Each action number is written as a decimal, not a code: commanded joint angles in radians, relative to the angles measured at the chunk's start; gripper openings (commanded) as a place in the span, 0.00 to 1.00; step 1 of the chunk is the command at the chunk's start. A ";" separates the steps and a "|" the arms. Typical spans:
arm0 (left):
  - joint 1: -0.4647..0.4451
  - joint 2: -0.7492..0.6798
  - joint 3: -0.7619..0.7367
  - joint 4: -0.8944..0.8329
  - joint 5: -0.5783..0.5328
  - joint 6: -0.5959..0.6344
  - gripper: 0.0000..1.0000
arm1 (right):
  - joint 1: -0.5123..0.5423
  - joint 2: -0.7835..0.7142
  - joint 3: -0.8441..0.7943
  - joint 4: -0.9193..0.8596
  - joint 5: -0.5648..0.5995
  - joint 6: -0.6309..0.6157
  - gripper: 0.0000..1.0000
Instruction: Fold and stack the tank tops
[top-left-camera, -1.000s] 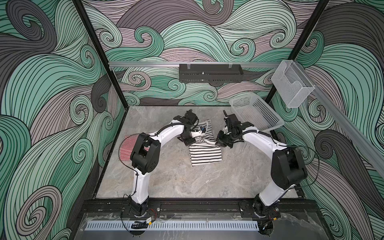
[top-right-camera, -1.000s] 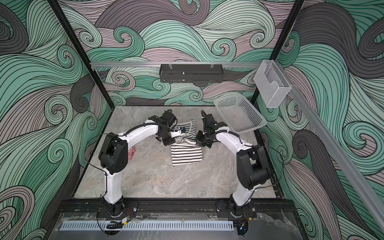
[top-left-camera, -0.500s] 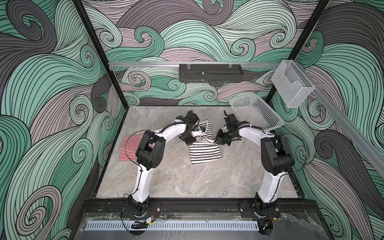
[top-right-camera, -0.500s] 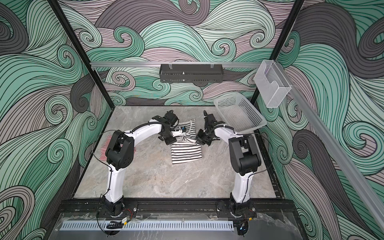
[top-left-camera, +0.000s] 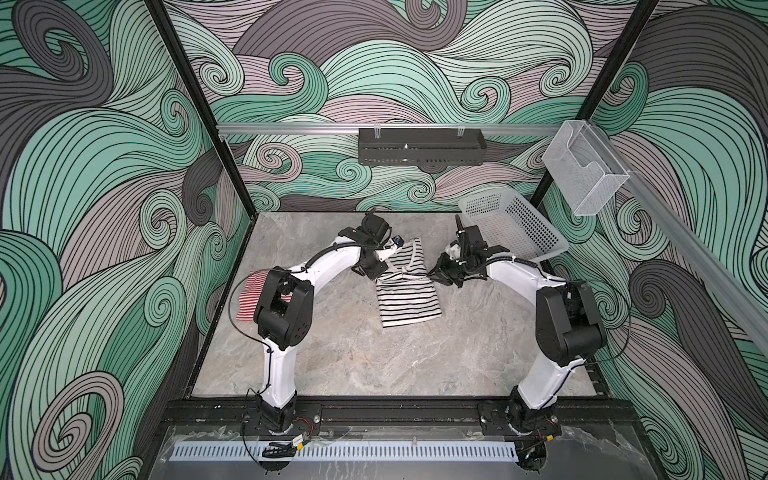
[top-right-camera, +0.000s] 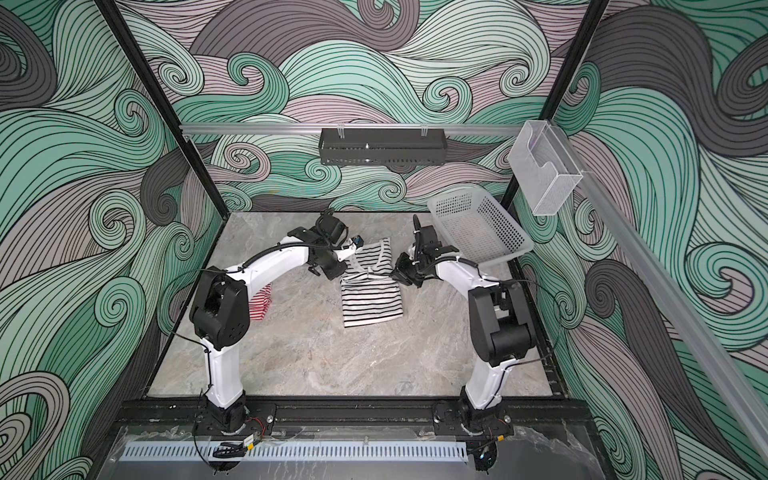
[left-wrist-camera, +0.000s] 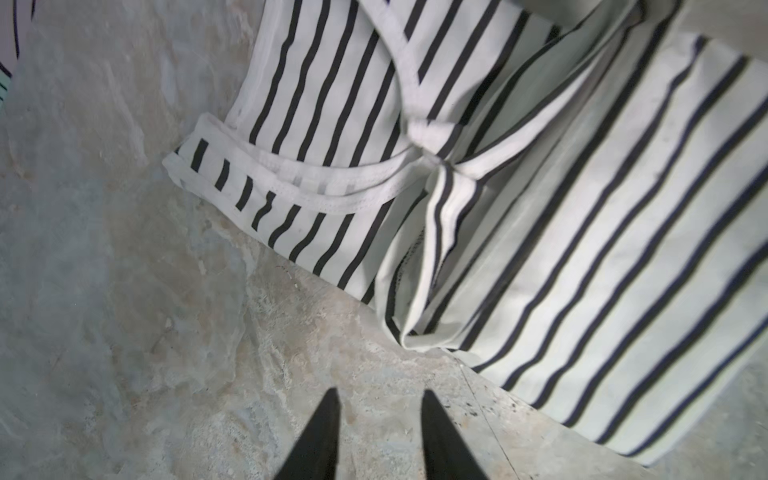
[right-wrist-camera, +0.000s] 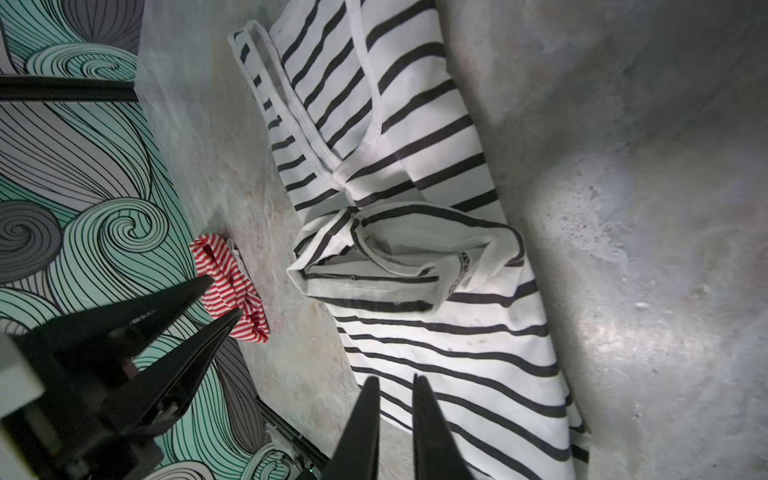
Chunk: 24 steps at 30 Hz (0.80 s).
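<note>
Red tank top (top-left-camera: 248, 302): folded at the left edge of the table (top-left-camera: 353, 353), partly hidden behind the left arm.
Left gripper (left-wrist-camera: 378, 415): low over bare table, just beside the left edge of the black-striped tank top (top-left-camera: 409, 297). Jaws narrow, nothing between them.
Black-striped tank top: mid-table, between the 2 grippers. Near half flat; far half creased, straps gathered at the middle.
Right gripper (right-wrist-camera: 395, 399): at the top's right edge, over the fabric. Jaws a thin slit apart, gripping nothing.
Basket (top-left-camera: 511, 232): far right, apart from both tops.
</note>
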<state>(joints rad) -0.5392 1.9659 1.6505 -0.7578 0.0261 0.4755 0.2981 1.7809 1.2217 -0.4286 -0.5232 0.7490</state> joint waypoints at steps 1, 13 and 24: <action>-0.016 0.005 0.001 -0.087 0.103 0.007 0.12 | 0.019 0.042 -0.007 -0.004 0.023 -0.007 0.07; -0.034 0.125 0.053 -0.149 0.182 0.043 0.00 | 0.021 0.202 0.161 -0.061 0.040 -0.028 0.02; -0.018 0.241 0.136 -0.076 0.098 0.017 0.00 | -0.016 0.291 0.222 -0.039 0.007 -0.010 0.01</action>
<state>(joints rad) -0.5648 2.1742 1.7382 -0.8555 0.1604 0.5098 0.2890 2.0533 1.4239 -0.4656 -0.5072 0.7364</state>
